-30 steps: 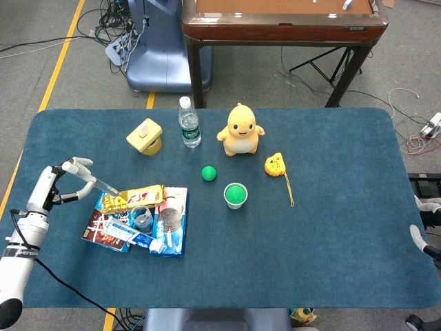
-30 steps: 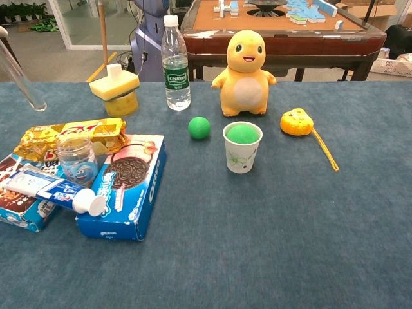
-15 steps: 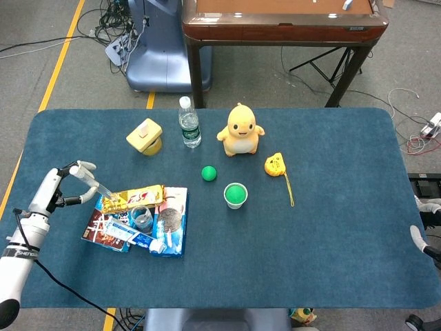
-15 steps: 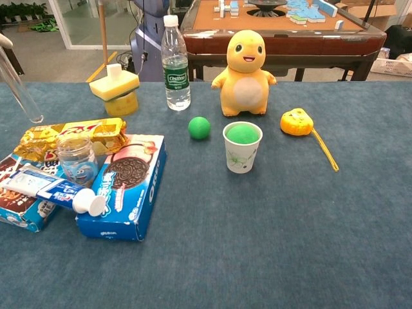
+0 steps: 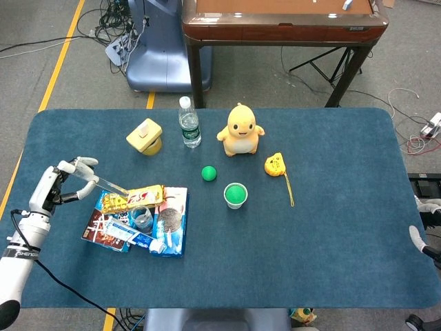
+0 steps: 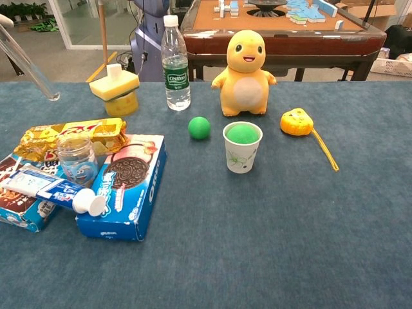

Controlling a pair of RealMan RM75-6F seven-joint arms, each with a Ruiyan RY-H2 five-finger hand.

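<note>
At the left edge of the head view, a clear glass tube [image 5: 110,184] slants down to the right, pinched at its upper end by the left hand [image 5: 69,181]; its rounded tip hangs over the yellow snack packet [image 5: 138,197]. Just below lie a small glass jar [image 5: 141,218], a toothpaste tube [image 5: 134,236] and an Oreo box [image 5: 172,221]. Further right stands a paper cup [image 5: 235,196] with a green ball inside. Only a sliver of the right hand [image 5: 422,241] shows at the right edge; I cannot tell its pose.
</note>
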